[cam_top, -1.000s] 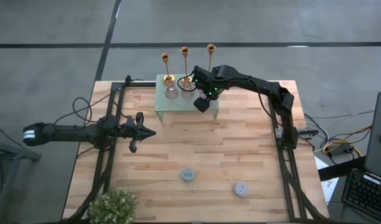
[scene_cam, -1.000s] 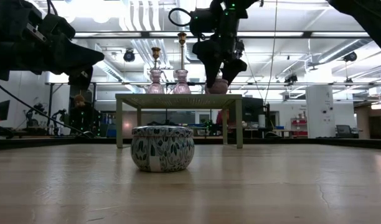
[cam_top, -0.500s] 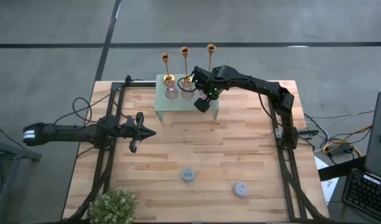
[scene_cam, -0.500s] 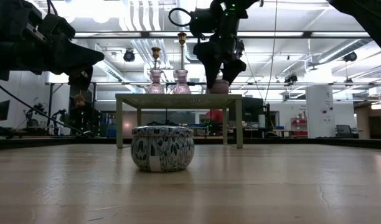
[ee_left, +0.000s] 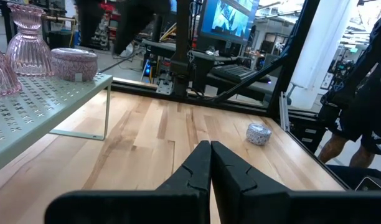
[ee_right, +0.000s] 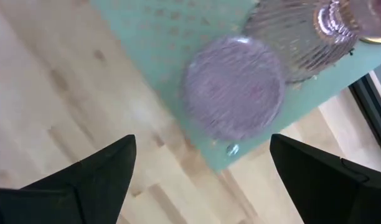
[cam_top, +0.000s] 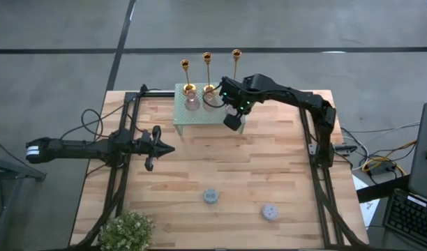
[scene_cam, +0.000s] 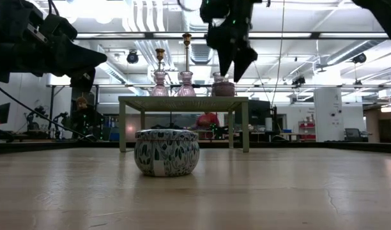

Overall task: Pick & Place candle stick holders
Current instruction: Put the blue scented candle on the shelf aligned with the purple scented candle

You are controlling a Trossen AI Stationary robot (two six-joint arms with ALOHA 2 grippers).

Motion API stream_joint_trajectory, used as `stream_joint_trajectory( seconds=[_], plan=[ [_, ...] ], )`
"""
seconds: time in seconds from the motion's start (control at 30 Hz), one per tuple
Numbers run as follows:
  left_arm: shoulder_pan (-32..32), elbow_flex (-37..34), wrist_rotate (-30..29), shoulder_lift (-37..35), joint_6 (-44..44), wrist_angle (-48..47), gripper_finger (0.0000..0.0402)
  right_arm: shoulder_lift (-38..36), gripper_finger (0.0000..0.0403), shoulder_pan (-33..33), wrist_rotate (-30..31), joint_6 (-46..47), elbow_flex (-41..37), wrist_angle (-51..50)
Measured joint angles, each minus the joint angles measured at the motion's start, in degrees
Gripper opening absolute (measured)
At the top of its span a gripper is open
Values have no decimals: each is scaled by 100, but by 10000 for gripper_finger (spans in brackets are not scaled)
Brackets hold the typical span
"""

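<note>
The light wooden bench [cam_top: 199, 167] carried a small pale-green perforated metal side table [cam_top: 192, 120] at its far edge. The 3 tall, slim, shiny gold metal candle stick holders [cam_top: 206, 59] stood upright in a row at the back of that side table. Their bases could not be told clearly among the pink ribbed glass vases [scene_cam: 160, 83] beside them.

In the half second before this moment, the right end effector [scene_cam: 234, 69] had been raised from the side table's top. Earlier its fingers had been down around a round pink patterned tin with a lid [scene_cam: 223, 88]. Now they hung clear above it, spread wide apart and empty. This was confirmed in the right wrist view, where the tin [ee_right: 234, 87] was seen beside a glass vase on the green surface, between and below the parted fingers [ee_right: 97, 168]. In the high view the right end effector [cam_top: 233, 122] had also been drawn slightly toward the table's near right corner.

It was judged that the tin had been set down and released, so the right arm was free for the next grasp. No candle stick holder had been touched yet, and the nearest one stood just behind the arm.

The left end effector [cam_top: 168, 148] was held well apart over the bench's left side, its fingers pressed together on nothing.
</note>
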Motion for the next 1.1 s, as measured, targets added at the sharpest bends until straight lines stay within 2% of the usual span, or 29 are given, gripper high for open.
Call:
stream_joint_trajectory(
  seconds=[0.13,0.27,0.47,0.63,0.83,1.1],
  plan=[
    [0,0,0,2,0,-2,12,-379,363,362,7,-46,-83,-152],
    [-1,0,0,2,-2,-2,12,-854,363,989,156,-65,-413,-256],
    [-1,0,0,4,0,-2,12,-1662,364,2266,352,243,-1565,-80],
    [-1,0,0,4,0,-2,12,-2224,364,3452,437,1041,-2628,467],
    [0,0,0,7,-2,-2,12,-2306,364,4766,546,1832,-3561,1361],
    [-2,0,0,7,-1,-2,12,-2164,363,6034,846,3468,-4305,1974]
  ],
)
